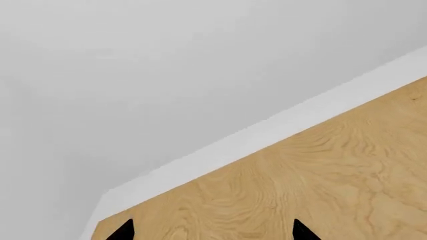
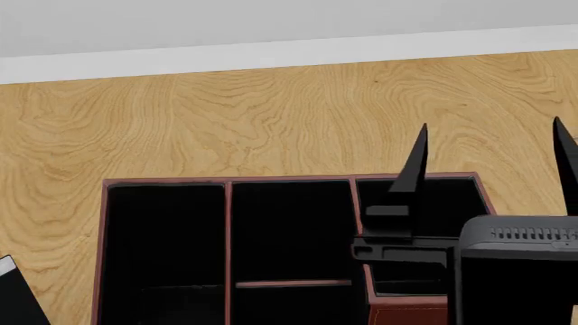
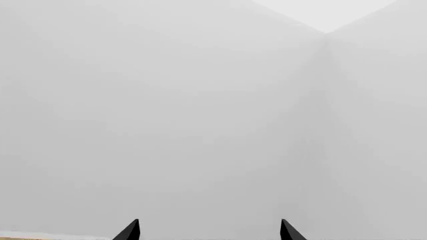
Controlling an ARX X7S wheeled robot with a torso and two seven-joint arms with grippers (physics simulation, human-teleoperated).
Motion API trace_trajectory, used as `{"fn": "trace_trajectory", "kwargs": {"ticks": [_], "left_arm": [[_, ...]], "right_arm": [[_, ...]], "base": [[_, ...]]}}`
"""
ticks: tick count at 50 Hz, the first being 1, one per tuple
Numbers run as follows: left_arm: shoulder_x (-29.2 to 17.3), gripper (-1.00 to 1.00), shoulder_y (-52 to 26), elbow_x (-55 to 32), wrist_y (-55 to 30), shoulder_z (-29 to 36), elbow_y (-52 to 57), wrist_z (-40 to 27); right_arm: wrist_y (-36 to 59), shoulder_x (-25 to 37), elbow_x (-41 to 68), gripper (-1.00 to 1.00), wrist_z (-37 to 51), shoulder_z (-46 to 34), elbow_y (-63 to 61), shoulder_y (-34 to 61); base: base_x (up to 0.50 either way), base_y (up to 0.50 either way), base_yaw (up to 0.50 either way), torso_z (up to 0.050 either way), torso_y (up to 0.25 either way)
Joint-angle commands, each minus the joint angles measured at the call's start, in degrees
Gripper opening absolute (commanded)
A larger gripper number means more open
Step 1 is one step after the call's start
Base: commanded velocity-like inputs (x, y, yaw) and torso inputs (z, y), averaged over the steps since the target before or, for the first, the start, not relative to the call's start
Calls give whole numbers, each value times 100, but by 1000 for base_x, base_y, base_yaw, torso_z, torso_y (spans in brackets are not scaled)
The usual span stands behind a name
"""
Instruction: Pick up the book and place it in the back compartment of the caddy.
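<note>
Both grippers stand with their fingers spread wide and nothing between them. In the head view the right gripper (image 2: 492,159) is raised above the caddy's (image 2: 104,237) right side, its two black fingertips (image 2: 415,162) pointing up and away over the wooden table (image 2: 271,115); its wrist view shows only pale wall past the tips. The left gripper (image 1: 213,231) shows only in its own wrist view, hovering over bare wood near the table's white edge (image 1: 267,132). The book cannot be made out with certainty; a dark shape with a white edge sits at the head view's lower left corner, beside the caddy. The caddy lies on the table, its black sections split by reddish dividers (image 2: 227,237).
</note>
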Motion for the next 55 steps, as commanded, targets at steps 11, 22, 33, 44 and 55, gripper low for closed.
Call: {"fn": "trace_trajectory", "kwargs": {"ticks": [11,22,33,44,55], "left_arm": [[-46,100,-1381,444,674,1781,-2452,1370],[7,100,-1583,581,940,2489,-3283,2133],[60,100,-1240,663,1365,2732,-3844,2243],[-290,100,-394,267,1140,2656,-2965,2287],[-555,100,-175,34,903,2565,-2231,2319]], "right_arm": [[-518,155,-105,100,-27,-246,722,147],[-623,199,-100,100,-10,-151,992,223],[-243,281,-161,100,35,-206,737,352],[-126,255,-153,100,51,-291,756,467],[-118,251,-116,100,60,-255,760,465]], "base": [[0,0,0,0,0],[0,0,0,0,0],[0,0,0,0,0],[0,0,0,0,0],[0,0,0,0,0]]}}
